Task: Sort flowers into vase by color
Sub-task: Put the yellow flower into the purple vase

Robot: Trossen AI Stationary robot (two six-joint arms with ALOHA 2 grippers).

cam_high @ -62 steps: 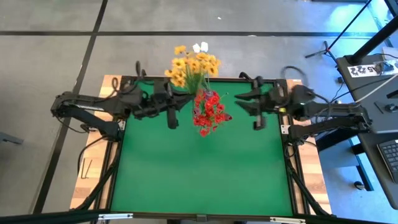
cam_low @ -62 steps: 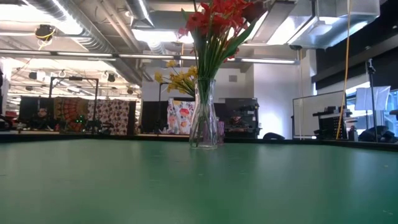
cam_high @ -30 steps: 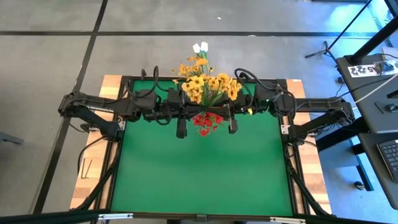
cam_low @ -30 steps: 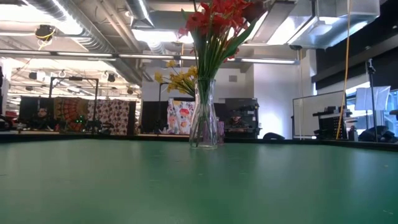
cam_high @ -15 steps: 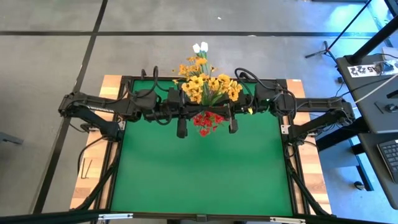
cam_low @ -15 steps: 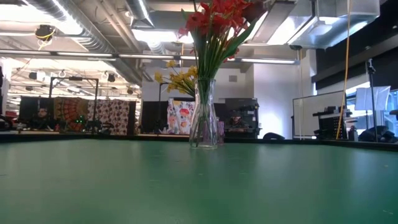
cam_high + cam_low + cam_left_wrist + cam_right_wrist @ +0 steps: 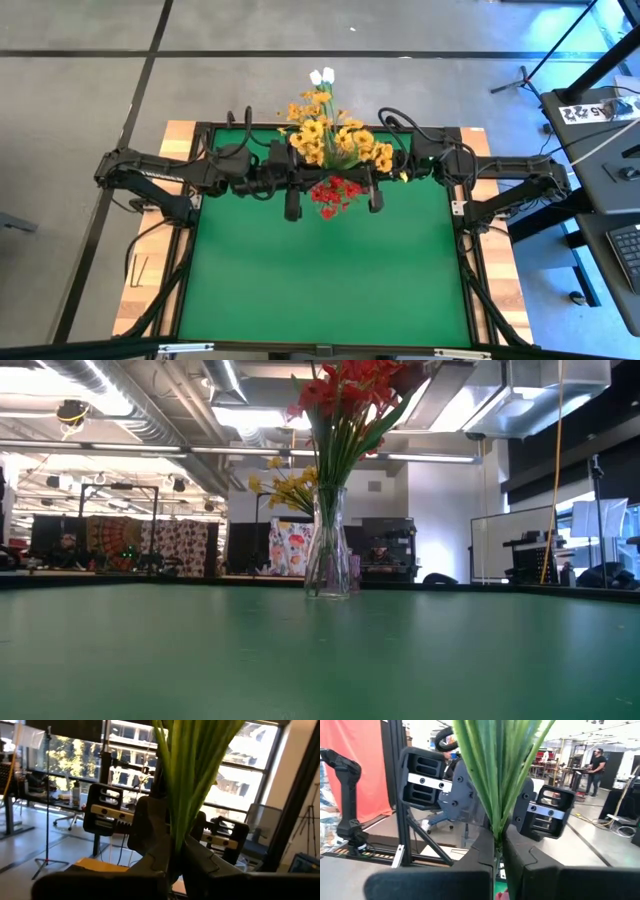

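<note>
A clear glass vase (image 7: pixel 328 555) stands by its base on the green table near the far edge, with red flowers (image 7: pixel 335 192) in it. Above it a bunch of yellow flowers (image 7: pixel 340 142) on green stems stands upright, with white buds (image 7: pixel 322 76) at its far side. My left gripper (image 7: pixel 175 855) comes in from the table's left and my right gripper (image 7: pixel 497 840) from its right. They face each other, both shut on the bunch's stems. In the low view yellow blossoms (image 7: pixel 285 485) show behind the vase; both grippers are above that picture. My left gripper pinches the bundle of green stems (image 7: pixel 182 820) between its two fingers. The fingers lie level, come from the table's left and cross the stems. The stems stand upright with the blossoms above; their lower ends are hidden. My right gripper pinches the same bundle of stems (image 7: pixel 495 815) between its two fingers, level, from the table's right, across the stems. The stems rise upright out of the hold. What lies below the fingers is hidden by the gripper.
The green table (image 7: pixel 320 280) stretches bare toward the near edge, inside a black frame (image 7: pixel 195 190). A desk with equipment (image 7: pixel 610 130) stands off the table's right side.
</note>
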